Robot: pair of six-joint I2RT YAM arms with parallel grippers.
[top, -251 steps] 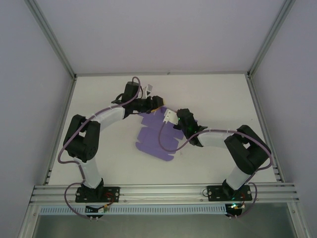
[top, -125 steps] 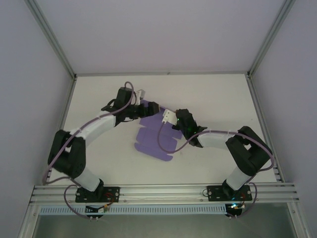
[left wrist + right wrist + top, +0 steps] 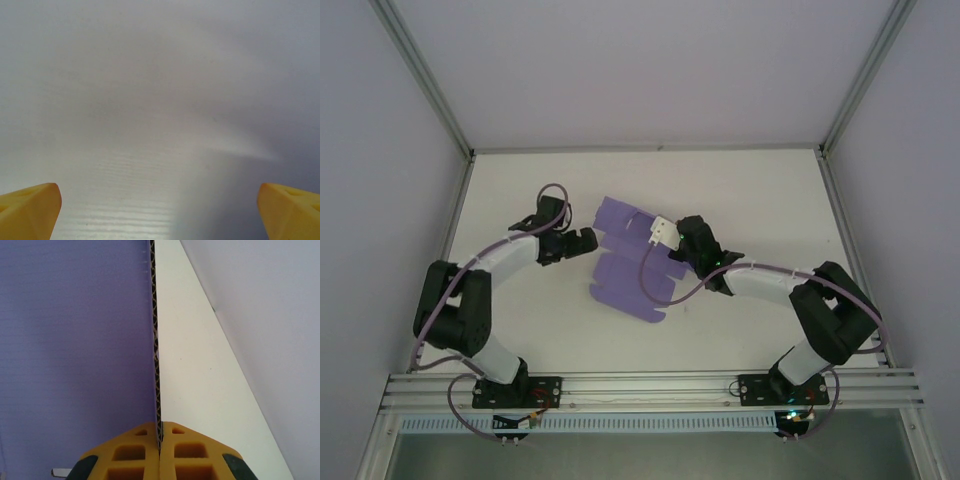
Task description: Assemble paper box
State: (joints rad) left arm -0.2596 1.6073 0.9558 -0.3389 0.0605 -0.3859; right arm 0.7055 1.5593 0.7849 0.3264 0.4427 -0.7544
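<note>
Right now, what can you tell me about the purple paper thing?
The paper box is a flat lavender sheet of thin corrugated card, cut with rounded flaps and creases, not yet folded up. It lies on the white table between the arms. The right gripper pinches its right edge; the fluted edge shows between its yellow fingers.

The left gripper (image 3: 586,240) is pulling back leftward off the paper box (image 3: 632,285), and its jaws are spreading wide over bare tabletop. The left arm is folding back toward the near left. The box's far flap (image 3: 618,215), under that gripper a second ago, is now lying uncovered.
</note>
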